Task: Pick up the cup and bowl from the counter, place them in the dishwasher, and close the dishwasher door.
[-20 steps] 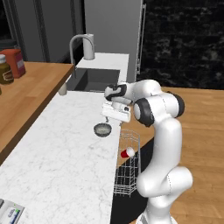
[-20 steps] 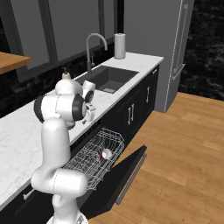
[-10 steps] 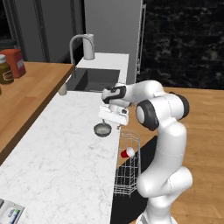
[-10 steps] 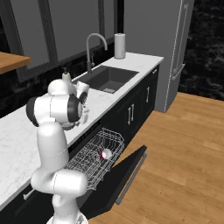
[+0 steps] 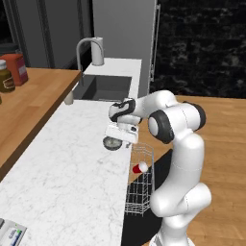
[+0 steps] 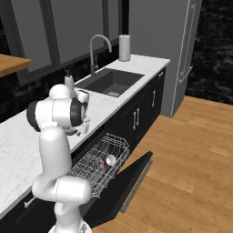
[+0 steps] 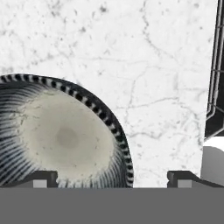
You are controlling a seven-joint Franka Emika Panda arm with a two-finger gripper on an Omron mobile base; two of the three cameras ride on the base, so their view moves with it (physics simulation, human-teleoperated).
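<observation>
- Hovered low over the counter (image 5: 72, 163), the gripper (image 5: 118, 141), right above the bowl (image 5: 113, 142) near the counter's front edge.
- Seen from the hand view: bowl (image 7: 61, 135) sat on the white marble counter (image 7: 153, 78), ribbed dark-and-light rim, pale speckled inside, lying toward the left side of the picture.
- Spread wide apart, the 2 fingertips (image 7: 43, 178); left tip stood over the bowl's inside, right tip over bare marble. Open, then, and gripping nothing.
- Could not tell whether the left tip touched the bowl or merely sat above it.
- Already down in the dishwasher (image 6: 98, 164): the cup (image 5: 139, 167), red with a white mouth, lying on its side in the pulled-out white wire rack (image 5: 139, 185).
- Same cup (image 6: 110, 160) showed from the right base view, tipped over near the middle of the wire rack (image 6: 91, 166).
- Dropped fully open, the dishwasher door (image 6: 132, 182), a dark flat panel reaching out over the wooden floor (image 6: 191, 164).
- Farther along the counter: a dark sink (image 5: 105, 89) with a curved grey faucet (image 5: 89, 50).
- Off to the left, a brown wooden shelf (image 5: 29, 103) running beside the marble, with a jar and a red box at its far end.
- Stood past the sink in the right base view: a white paper-towel roll (image 6: 124, 48).
</observation>
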